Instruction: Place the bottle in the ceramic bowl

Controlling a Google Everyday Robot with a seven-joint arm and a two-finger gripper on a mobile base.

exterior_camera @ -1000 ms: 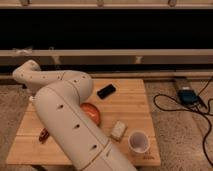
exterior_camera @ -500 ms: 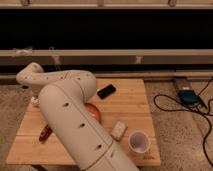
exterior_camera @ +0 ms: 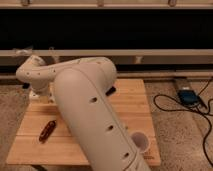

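The white arm (exterior_camera: 85, 105) lies across the bench (exterior_camera: 132, 107). The pincer is partly hidden under the wrist; it is shut, but I cannot tell what it holds. The bottle and the ceramic bowl are hidden too. A dark red object (exterior_camera: 47, 130) lies at 8 o'clock and a white cup (exterior_camera: 140, 141) stands at 5 o'clock.

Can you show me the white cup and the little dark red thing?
white cup (exterior_camera: 141, 141): camera view, its open top.
dark red thing (exterior_camera: 47, 130): camera view, its middle.
gripper: partly hidden under the robot's wrist (exterior_camera: 95, 115).
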